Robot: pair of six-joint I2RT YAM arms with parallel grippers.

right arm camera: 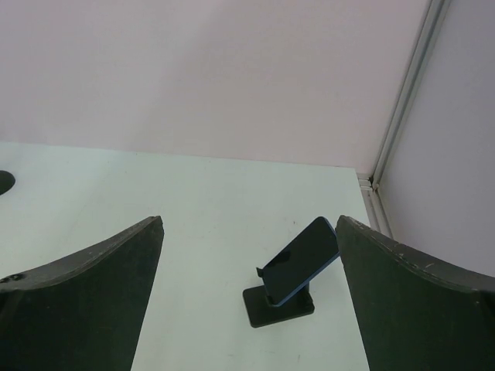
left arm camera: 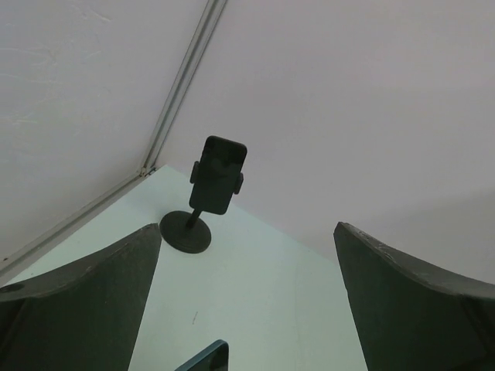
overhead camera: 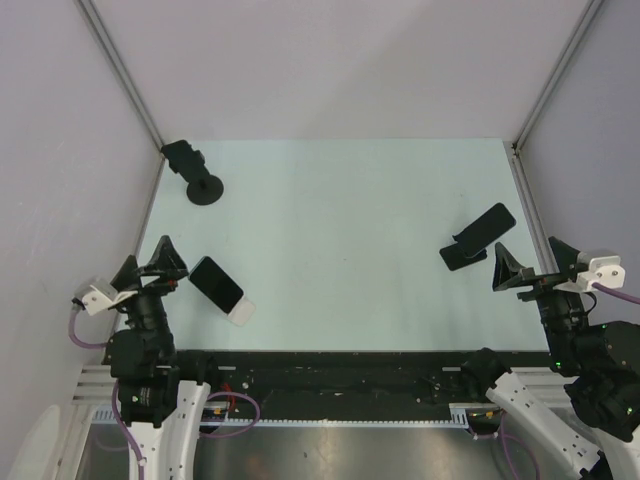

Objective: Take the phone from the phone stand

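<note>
A dark-screened, blue-edged phone (right arm camera: 303,257) leans tilted on a small black flat-based phone stand (right arm camera: 280,304) at the table's right side, the phone (overhead camera: 485,228) and stand (overhead camera: 460,257) also showing from above. My right gripper (overhead camera: 532,265) is open just in front of it, apart from it; in the right wrist view its jaws (right arm camera: 249,224) stand wide with nothing between them. My left gripper (overhead camera: 147,265) is open at the left edge, its jaws (left arm camera: 246,232) empty. A second phone (overhead camera: 216,284) rests beside it on a white support (overhead camera: 241,310).
A black clamp holder on a round base (overhead camera: 205,188) stands in the back left corner, seen upright in the left wrist view (left arm camera: 217,176). A corner of the second phone (left arm camera: 205,357) shows below the left fingers. Grey walls with metal corner posts enclose the table.
</note>
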